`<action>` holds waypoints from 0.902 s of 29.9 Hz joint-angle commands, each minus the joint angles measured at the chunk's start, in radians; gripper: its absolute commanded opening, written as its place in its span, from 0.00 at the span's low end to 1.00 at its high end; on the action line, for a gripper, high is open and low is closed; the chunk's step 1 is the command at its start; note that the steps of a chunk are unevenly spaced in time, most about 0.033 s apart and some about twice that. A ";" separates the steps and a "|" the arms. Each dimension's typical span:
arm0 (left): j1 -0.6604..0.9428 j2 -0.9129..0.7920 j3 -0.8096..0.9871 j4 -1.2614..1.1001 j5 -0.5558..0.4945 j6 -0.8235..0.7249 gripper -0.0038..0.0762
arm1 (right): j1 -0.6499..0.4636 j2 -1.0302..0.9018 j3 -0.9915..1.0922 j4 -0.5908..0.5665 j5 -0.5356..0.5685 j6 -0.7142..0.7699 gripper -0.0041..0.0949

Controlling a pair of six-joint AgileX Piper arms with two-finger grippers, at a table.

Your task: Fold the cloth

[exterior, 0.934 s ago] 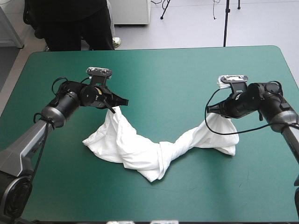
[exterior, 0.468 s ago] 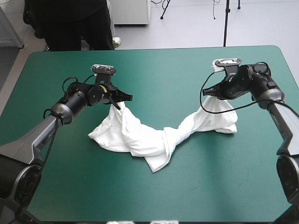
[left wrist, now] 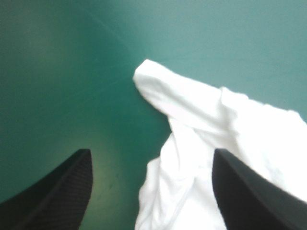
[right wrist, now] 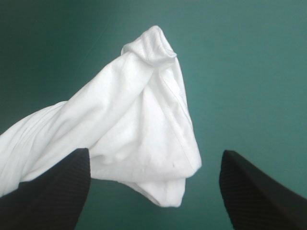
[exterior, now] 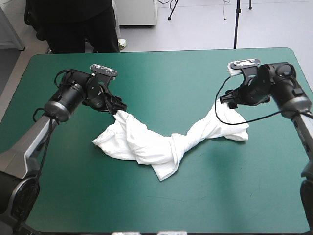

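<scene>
Teal-green bench [exterior: 161,73] carries the white T-shirt [exterior: 146,142] mid-surface as a twisted V-shaped band, its ends lying just ahead of the left tool [exterior: 117,108] and right tool [exterior: 226,100], both spread wide, gripping nothing.

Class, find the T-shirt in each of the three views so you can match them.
High view: the T-shirt lies twisted across mid-table.
Left wrist view: one end, ahead of the open left gripper.
Right wrist view: its other end, ahead of the open right gripper.
Shared landmark: the teal-green cover beneath it.
</scene>
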 commanded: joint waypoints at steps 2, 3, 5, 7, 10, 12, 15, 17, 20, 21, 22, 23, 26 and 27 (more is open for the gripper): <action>-0.002 -0.150 -0.062 0.063 0.184 0.000 0.69 | 0.002 -0.177 -0.037 -0.016 0.051 0.003 0.76; -0.002 -0.168 -0.062 0.063 0.218 0.000 0.69 | 0.002 -0.208 -0.037 -0.016 0.064 0.008 0.76; -0.002 -0.224 -0.041 0.058 0.224 0.000 0.69 | 0.002 -0.268 -0.037 -0.016 0.084 0.008 0.76; -0.002 -0.272 -0.006 0.059 0.224 0.000 0.69 | 0.002 -0.324 -0.037 -0.016 0.099 0.023 0.76; -0.002 -0.332 0.079 0.078 0.218 0.000 0.69 | 0.002 -0.384 -0.037 -0.027 0.119 0.028 0.76; -0.002 -0.357 0.161 0.079 0.183 0.000 0.69 | 0.002 -0.414 -0.035 -0.029 0.119 0.028 0.76; -0.002 -0.364 0.277 0.076 0.105 0.000 0.69 | 0.002 -0.452 -0.035 -0.029 0.121 0.028 0.76; -0.002 -0.356 0.347 0.089 0.039 0.000 0.69 | 0.002 -0.467 -0.035 -0.032 0.121 0.028 0.76; 0.006 -0.310 0.394 0.109 -0.028 -0.006 0.69 | 0.002 -0.474 -0.031 -0.036 0.123 0.028 0.76; 0.019 -0.290 0.394 0.095 -0.041 -0.006 0.69 | 0.002 -0.474 -0.029 -0.036 0.123 0.028 0.76; 0.033 -0.268 0.394 0.085 -0.059 -0.006 0.69 | 0.002 -0.474 -0.027 -0.036 0.123 0.028 0.76; 0.054 -0.247 0.392 0.061 -0.080 0.000 0.69 | 0.002 -0.474 -0.021 -0.036 0.126 0.028 0.76; 0.112 -0.186 0.383 -0.070 -0.113 0.073 0.69 | 0.002 -0.474 -0.002 -0.036 0.123 0.028 0.76; 0.126 -0.166 0.383 -0.112 -0.121 0.098 0.69 | 0.002 -0.474 0.006 -0.036 0.123 0.028 0.76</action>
